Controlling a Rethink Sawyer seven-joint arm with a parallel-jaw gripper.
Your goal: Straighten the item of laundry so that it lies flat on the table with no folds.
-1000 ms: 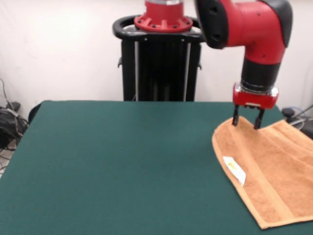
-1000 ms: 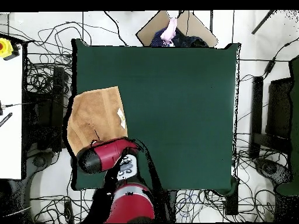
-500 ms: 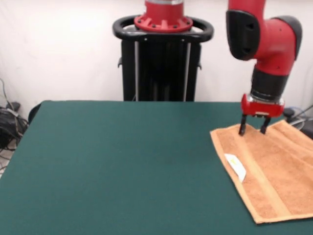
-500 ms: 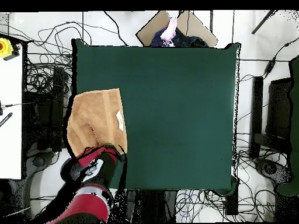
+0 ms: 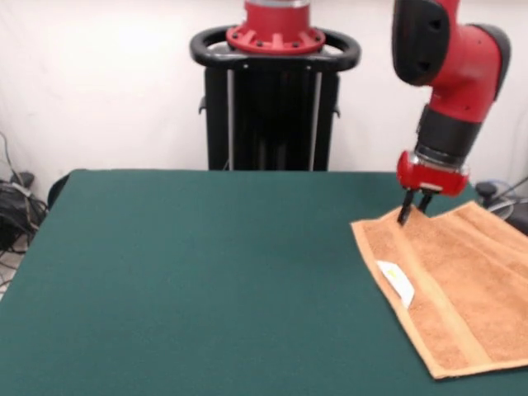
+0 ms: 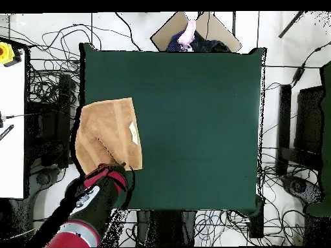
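Observation:
The item of laundry (image 5: 450, 285), a tan-orange towel with a white tag (image 5: 397, 283), lies at the right of the green table (image 5: 206, 272) and runs past the picture's right edge. Its far edge rises in a small peak where my gripper (image 5: 414, 212) stands, fingers close together and shut on that edge. Seen from overhead, the towel (image 6: 106, 132) lies at the table's (image 6: 194, 116) left side, slightly over the edge, with a diagonal crease. The red arm (image 6: 103, 182) hides the gripper there.
Pink and dark cloths and a piece of cardboard (image 6: 210, 27) show beyond the table's top edge in the overhead view. Cables lie on the floor all round the table. A white bench (image 6: 11, 129) stands at the left.
The gripper came down onto the towel's far edge and its fingers drew together. The arm swung further out to the side. The towel's far edge is pulled up into a peak.

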